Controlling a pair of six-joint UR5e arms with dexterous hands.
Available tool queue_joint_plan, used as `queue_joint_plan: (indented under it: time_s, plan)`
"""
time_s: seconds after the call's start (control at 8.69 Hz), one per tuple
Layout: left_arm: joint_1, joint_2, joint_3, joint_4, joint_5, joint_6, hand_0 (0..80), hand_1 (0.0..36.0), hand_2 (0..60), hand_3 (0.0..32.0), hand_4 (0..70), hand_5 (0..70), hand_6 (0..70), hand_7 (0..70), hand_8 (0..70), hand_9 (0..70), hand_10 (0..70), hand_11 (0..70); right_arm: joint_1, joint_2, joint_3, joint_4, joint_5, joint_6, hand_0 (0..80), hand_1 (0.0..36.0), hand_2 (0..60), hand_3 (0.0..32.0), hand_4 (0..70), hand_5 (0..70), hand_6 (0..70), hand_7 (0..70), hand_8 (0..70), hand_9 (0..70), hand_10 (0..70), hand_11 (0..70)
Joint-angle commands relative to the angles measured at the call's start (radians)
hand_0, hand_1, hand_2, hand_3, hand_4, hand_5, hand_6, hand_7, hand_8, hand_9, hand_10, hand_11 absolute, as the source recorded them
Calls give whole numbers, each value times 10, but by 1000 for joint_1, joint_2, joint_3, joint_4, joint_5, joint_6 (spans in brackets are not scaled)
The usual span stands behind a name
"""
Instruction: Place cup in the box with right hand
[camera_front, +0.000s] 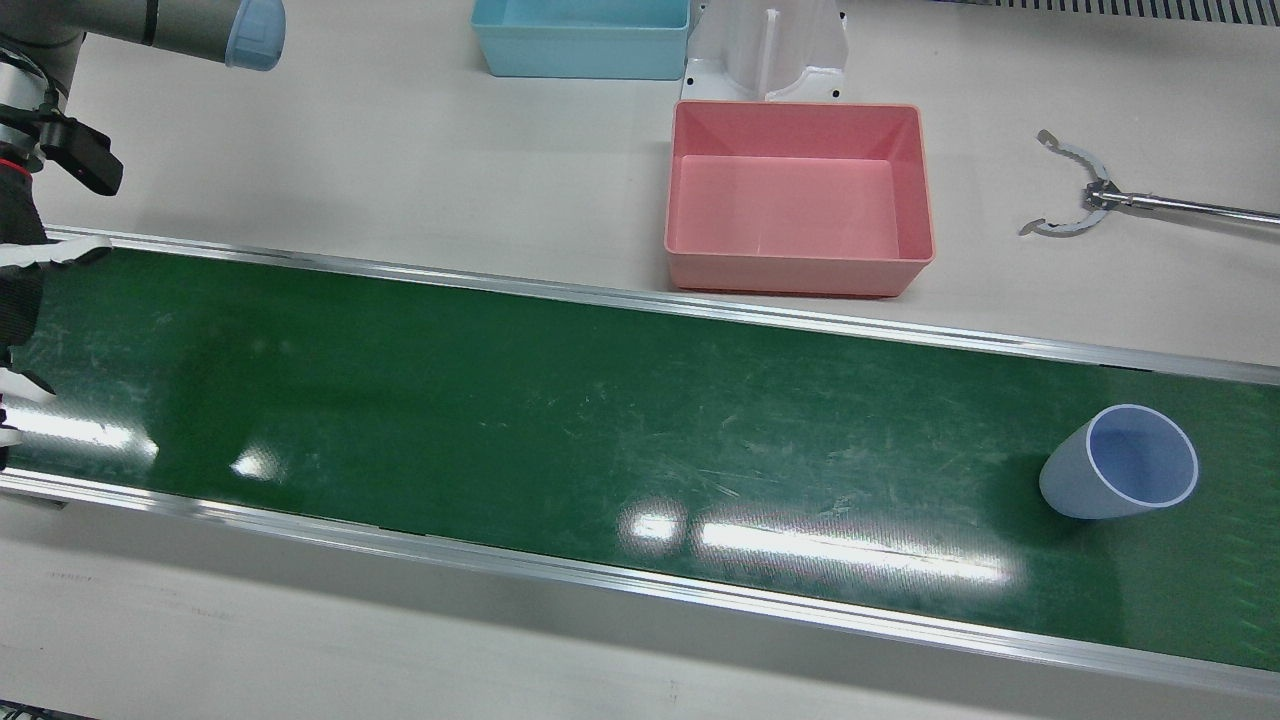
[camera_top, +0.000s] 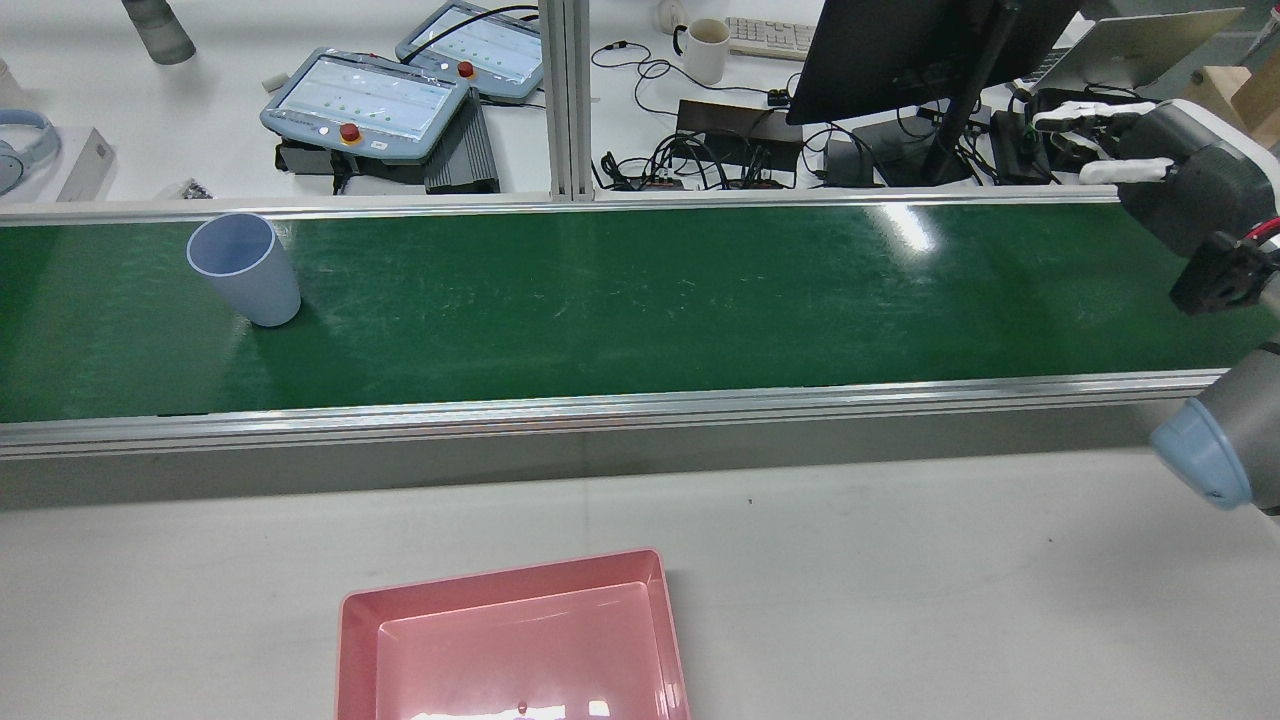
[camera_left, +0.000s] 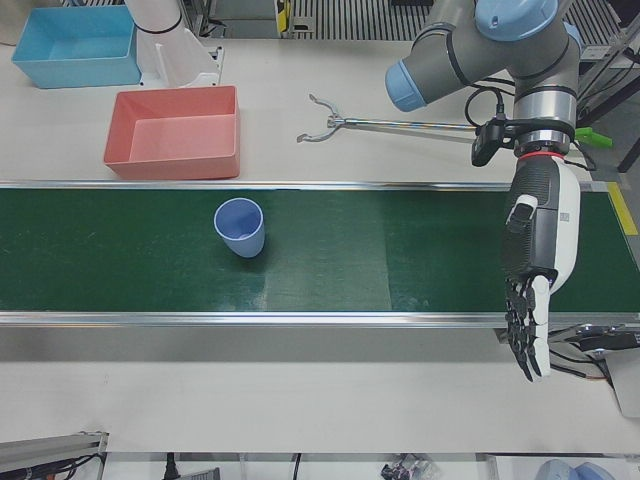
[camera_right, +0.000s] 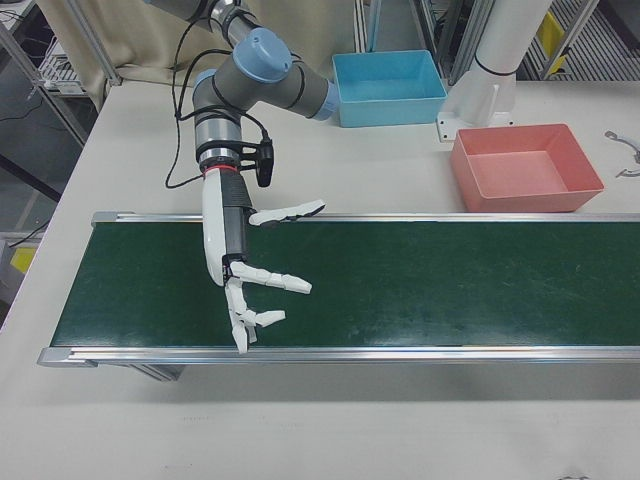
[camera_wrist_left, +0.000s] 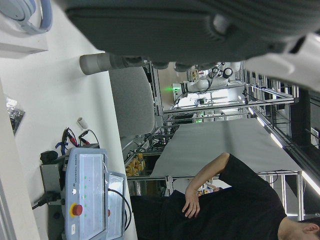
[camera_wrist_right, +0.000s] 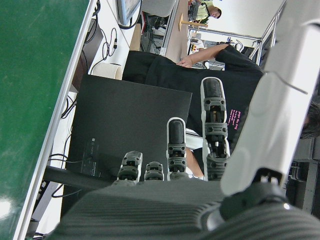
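A pale blue cup (camera_front: 1120, 475) (camera_top: 245, 268) (camera_left: 240, 226) stands upright, mouth up, on the green conveyor belt (camera_front: 500, 400), in front of the pink box (camera_front: 790, 272) (camera_top: 500, 575) (camera_left: 170, 168) (camera_right: 525, 200). The box sits empty on the table behind the belt. My right hand (camera_right: 245, 270) (camera_front: 20, 290) (camera_top: 1150, 160) hovers open over the belt's opposite end, fingers spread, far from the cup. My left hand (camera_left: 535, 270) hangs open over the belt end beyond the cup, fingers straight, holding nothing.
A blue box (camera_front: 580, 40) (camera_right: 390, 75) and a white pedestal (camera_front: 765, 50) stand behind the pink box. A metal grabber tool (camera_front: 1080, 190) (camera_left: 330, 125) lies on the table beside it. Monitor, teach pendants and cables sit beyond the belt in the rear view.
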Motion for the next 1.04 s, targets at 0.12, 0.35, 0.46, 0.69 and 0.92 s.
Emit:
queue_joint_plan:
  time_s: [0.12, 0.35, 0.46, 0.69, 0.92]
  plan:
    - [0, 0, 0, 0, 0, 0, 0, 0, 0, 0, 0, 0, 0, 0, 0, 0, 0, 0, 0, 0, 1, -1, 0, 5, 553, 92, 0, 0, 411, 44, 108, 466, 11, 90, 69, 115]
    - [0, 0, 0, 0, 0, 0, 0, 0, 0, 0, 0, 0, 0, 0, 0, 0, 0, 0, 0, -2, 1, -1, 0, 5, 555, 92, 0, 0, 407, 45, 107, 460, 11, 86, 68, 113]
    - [0, 0, 0, 0, 0, -1, 0, 0, 0, 0, 0, 0, 0, 0, 0, 0, 0, 0, 0, 0, 1, -1, 0, 5, 555, 92, 0, 0, 404, 44, 106, 452, 11, 84, 68, 113]
    - [0, 0, 0, 0, 0, 0, 0, 0, 0, 0, 0, 0, 0, 0, 0, 0, 0, 0, 2, -2, 1, -1, 0, 5, 555, 93, 0, 0, 403, 45, 107, 458, 11, 86, 68, 113]
    - [0, 0, 0, 0, 0, -1, 0, 0, 0, 0, 0, 0, 0, 0, 0, 0, 0, 0, 5, -2, 1, -1, -5, 5, 555, 92, 0, 0, 407, 45, 108, 463, 11, 89, 69, 115]
